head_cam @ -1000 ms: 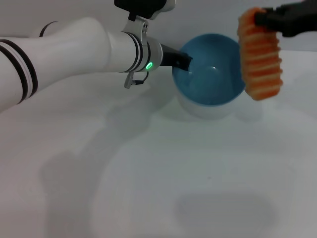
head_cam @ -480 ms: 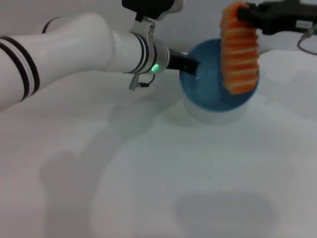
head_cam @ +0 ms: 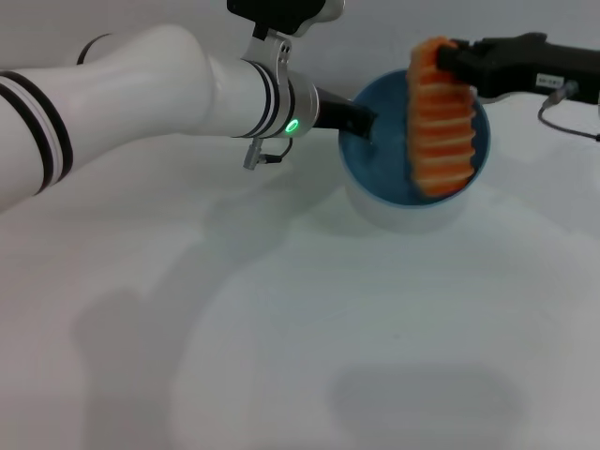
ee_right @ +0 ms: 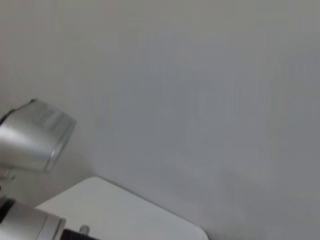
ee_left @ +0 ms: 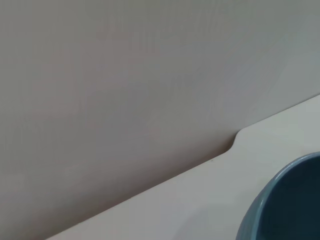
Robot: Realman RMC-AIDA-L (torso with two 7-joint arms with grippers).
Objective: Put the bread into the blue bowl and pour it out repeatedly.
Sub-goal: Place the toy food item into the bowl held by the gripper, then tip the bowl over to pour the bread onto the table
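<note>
Spreading across nearly the whole head view, a plain white tabletop (head_cam: 281, 356) is seen under a pale wall, with nothing else set out on it. The blue bowl (head_cam: 380, 164) is held tilted at its left rim by the left pincer (head_cam: 361, 125), which is pinched on that rim. The bread (head_cam: 441, 117) hangs upright just below the right pincer (head_cam: 448, 58), which is clamped on its top end, so the loaf is suspended over the bowl's mouth with its lower end at or near the inside wall; contact cannot be told. A miss is judged possible: since the loaf is about as long as the bowl is wide and the bowl is tipped, it could bridge the rim or tumble out onto the tabletop if let go too high. The rim grip could also slip under the added weight.
</note>
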